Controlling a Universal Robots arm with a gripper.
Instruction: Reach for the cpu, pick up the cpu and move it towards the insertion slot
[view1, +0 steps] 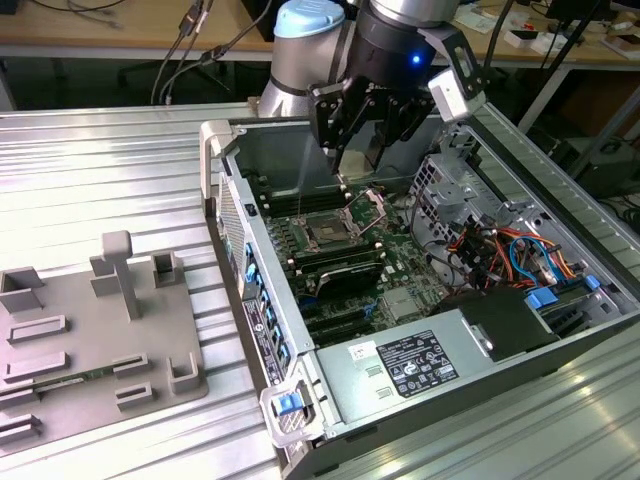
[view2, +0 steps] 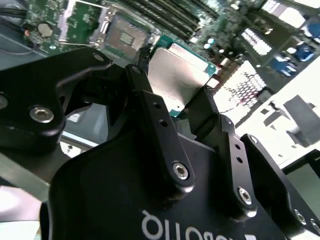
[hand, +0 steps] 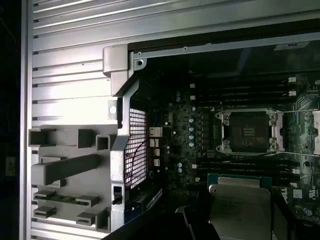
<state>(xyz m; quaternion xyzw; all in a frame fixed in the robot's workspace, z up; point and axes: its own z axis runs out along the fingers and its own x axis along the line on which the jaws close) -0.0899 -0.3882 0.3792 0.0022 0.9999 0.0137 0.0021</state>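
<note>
My gripper (view1: 358, 163) hangs over the open computer case, shut on the cpu (view2: 176, 75), a flat silvery square with a thin green rim. In both wrist views the chip (hand: 239, 210) sits between the black fingers (view2: 150, 107). The insertion slot (view1: 328, 232) lies on the motherboard below and slightly toward the exterior view's left of the gripper. Its metal bracket (view1: 368, 208) is flipped open and its dark centre is bare. The socket (hand: 248, 131) also shows in both wrist views (view2: 125, 37), a short way from the held chip and not touching it.
Long black memory slots (view1: 335, 265) flank the socket. A labelled power supply (view1: 410, 365) and coloured cables (view1: 495, 245) fill the case toward the exterior view's right. The case wall (view1: 235, 215) stands at the left, and beyond it a grey fixture plate (view1: 90, 340) lies on the ribbed metal table.
</note>
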